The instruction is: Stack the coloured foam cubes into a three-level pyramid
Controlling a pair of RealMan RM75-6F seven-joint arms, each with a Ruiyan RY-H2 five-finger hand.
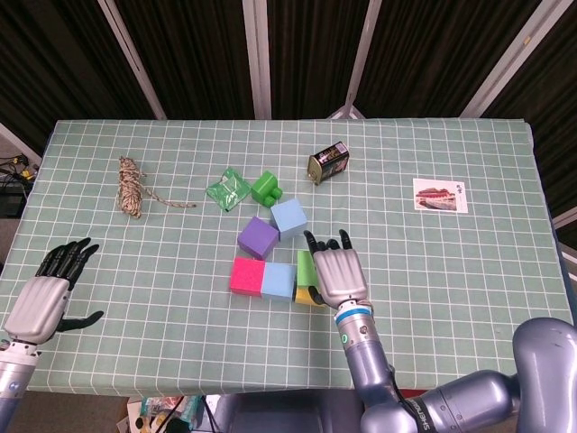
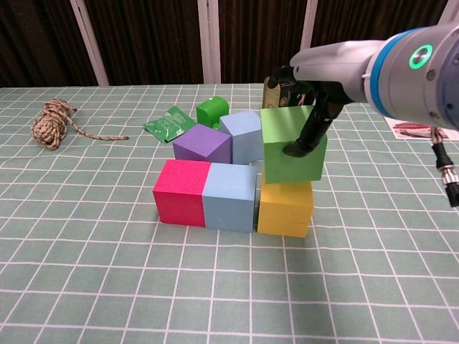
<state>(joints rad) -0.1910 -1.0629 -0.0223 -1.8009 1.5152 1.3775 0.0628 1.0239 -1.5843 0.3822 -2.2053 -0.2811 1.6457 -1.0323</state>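
Note:
My right hand (image 1: pixel 335 273) (image 2: pixel 315 86) grips a green foam cube (image 2: pixel 289 145) (image 1: pixel 306 264) from above. The cube is slightly tilted and its underside is still above the top of the yellow cube (image 2: pixel 285 208) (image 1: pixel 306 296). The yellow cube ends a front row with a light blue cube (image 2: pixel 229 206) (image 1: pixel 279 280) and a pink cube (image 2: pixel 183 202) (image 1: pixel 245 275). Behind the row lie a purple cube (image 2: pixel 203 145) (image 1: pixel 258 237) and a second light blue cube (image 2: pixel 242 135) (image 1: pixel 288 217). My left hand (image 1: pixel 43 299) hangs at the table's front left corner with fingers spread, holding nothing.
At the back of the cubes lie a small green block (image 1: pixel 266 187), a green packet (image 1: pixel 227 189) and a tin can (image 1: pixel 328 163). A coil of rope (image 1: pixel 132 186) lies far left. A picture card (image 1: pixel 440 195) lies at the right.

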